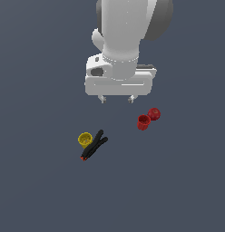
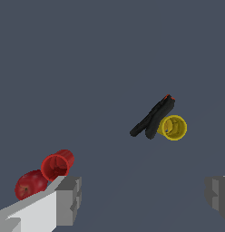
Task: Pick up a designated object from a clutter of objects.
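The gripper (image 1: 117, 99) hangs above the floor with its two fingers spread wide apart and nothing between them. No writing or label shows anywhere. The floor (image 1: 37, 190) is a flat, plain dark grey-blue, with no walls in sight. The red cup (image 1: 144, 122), small, tapered and plain, stands upright toward the exterior view's right, touching the red ball (image 1: 154, 113). Well apart to the left, the yellow cup (image 1: 85, 139) rests against the black tool (image 1: 94, 145).

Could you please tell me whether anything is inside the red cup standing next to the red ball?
The red cup stands upright, mouth open toward the wrist camera. Its visible interior looks empty: plain red walls. One gripper finger covers the rim's edge nearest it, so that bit stays unseen.
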Controlling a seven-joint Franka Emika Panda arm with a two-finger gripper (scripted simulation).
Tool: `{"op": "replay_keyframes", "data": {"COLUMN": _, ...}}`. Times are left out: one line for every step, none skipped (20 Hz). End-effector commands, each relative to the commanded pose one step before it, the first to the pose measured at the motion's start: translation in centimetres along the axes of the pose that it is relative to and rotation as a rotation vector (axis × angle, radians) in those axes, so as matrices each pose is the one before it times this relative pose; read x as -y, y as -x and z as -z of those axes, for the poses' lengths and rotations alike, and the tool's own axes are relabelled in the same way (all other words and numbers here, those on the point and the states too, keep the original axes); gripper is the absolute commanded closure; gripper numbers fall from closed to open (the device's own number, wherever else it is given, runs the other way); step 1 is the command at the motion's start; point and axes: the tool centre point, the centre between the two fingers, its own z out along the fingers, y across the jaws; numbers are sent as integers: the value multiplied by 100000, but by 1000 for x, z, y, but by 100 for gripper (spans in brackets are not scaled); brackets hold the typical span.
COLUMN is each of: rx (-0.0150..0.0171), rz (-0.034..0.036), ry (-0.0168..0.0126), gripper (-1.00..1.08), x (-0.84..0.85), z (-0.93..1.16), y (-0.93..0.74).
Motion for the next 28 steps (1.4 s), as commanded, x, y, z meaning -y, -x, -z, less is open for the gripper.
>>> {"op": "replay_keyframes", "data": {"rx": 13, "rz": 1005, "ry": -100, "gripper": -92, "x": 227, "z": 202, "y": -90}}
{"op": "replay_keyframes", "data": {"rx": 2, "rz": 97, "ry": -11, "gripper": -92, "x": -10, "z": 40, "y": -3}}
{"op": "replay_keyframes", "data": {"rx": 0, "rz": 0, "ry": 0, "gripper": -92, "x": 1, "z": -1, "y": 5}}
{"op": "replay_keyframes", "data": {"rx": -4, "rz": -182, "ry": 18, "gripper": -92, "x": -29, "z": -43, "y": 9}}
{"op": "replay_keyframes", "data": {"rx": -5, "rz": -194, "ry": 21, "gripper": -92, "x": 31, "z": -87, "y": 6}}
{"op": "replay_keyframes", "data": {"rx": -6, "rz": -217, "ry": 25, "gripper": -92, "x": 87, "z": -132, "y": 2}}
{"op": "replay_keyframes", "data": {"rx": -7, "rz": -257, "ry": 30, "gripper": -92, "x": 133, "z": -176, "y": -1}}
{"op": "replay_keyframes", "data": {"rx": -9, "rz": -314, "ry": 37, "gripper": -92, "x": 170, "z": -219, "y": -1}}
{"op": "replay_keyframes", "data": {"rx": -11, "rz": -369, "ry": 42, "gripper": -92, "x": 205, "z": -262, "y": 2}}
{"op": "replay_keyframes", "data": {"rx": -13, "rz": -434, "ry": 47, "gripper": -92, "x": 235, "z": -303, "y": 7}}
{"op": "replay_keyframes", "data": {"rx": -16, "rz": -509, "ry": 53, "gripper": -92, "x": 260, "z": -345, "y": 15}}
{"op": "replay_keyframes", "data": {"rx": -19, "rz": -583, "ry": 57, "gripper": -92, "x": 286, "z": -386, "y": 23}}
{"op": "replay_keyframes", "data": {"rx": -22, "rz": -641, "ry": 60, "gripper": -92, "x": 320, "z": -427, "y": 34}}
{"op": "replay_keyframes", "data": {"rx": -25, "rz": -691, "ry": 60, "gripper": -92, "x": 358, "z": -469, "y": 46}}
{"op": "replay_keyframes", "data": {"rx": -29, "rz": -757, "ry": 60, "gripper": -92, "x": 388, "z": -509, "y": 61}}
{"op": "replay_keyframes", "data": {"rx": -32, "rz": -817, "ry": 59, "gripper": -92, "x": 420, "z": -550, "y": 80}}
{"op": "replay_keyframes", "data": {"rx": -36, "rz": -875, "ry": 55, "gripper": -92, "x": 453, "z": -590, "y": 102}}
{"op": "replay_keyframes", "data": {"rx": -39, "rz": -940, "ry": 50, "gripper": -92, "x": 481, "z": -629, "y": 127}}
{"op": "replay_keyframes", "data": {"rx": -42, "rz": -996, "ry": 43, "gripper": -92, "x": 512, "z": -667, "y": 156}}
{"op": "replay_keyframes", "data": {"rx": -45, "rz": -1057, "ry": 34, "gripper": -92, "x": 540, "z": -705, "y": 189}}
{"op": "replay_keyframes", "data": {"rx": -47, "rz": -1117, "ry": 23, "gripper": -92, "x": 566, "z": -741, "y": 226}}
{"op": "replay_keyframes", "data": {"rx": -48, "rz": -1172, "ry": 9, "gripper": -92, "x": 593, "z": -776, "y": 267}}
{"op": "replay_keyframes", "data": {"rx": -47, "rz": -1207, "ry": -7, "gripper": -92, "x": 602, "z": -794, "y": 305}}
{"op": "replay_keyframes", "data": {"rx": -43, "rz": -1203, "ry": -24, "gripper": -92, "x": 592, "z": -787, "y": 336}}
{"op": "replay_keyframes", "data": {"rx": -39, "rz": -1199, "ry": -40, "gripper": -92, "x": 581, "z": -779, "y": 366}}
{"op": "replay_keyframes", "data": {"rx": -33, "rz": -1194, "ry": -57, "gripper": -92, "x": 570, "z": -771, "y": 395}}
{"op": "replay_keyframes", "data": {"rx": -27, "rz": -1194, "ry": -73, "gripper": -92, "x": 555, "z": -763, "y": 423}}
{"op": "replay_keyframes", "data": {"rx": -20, "rz": -1191, "ry": -89, "gripper": -92, "x": 541, "z": -755, "y": 451}}
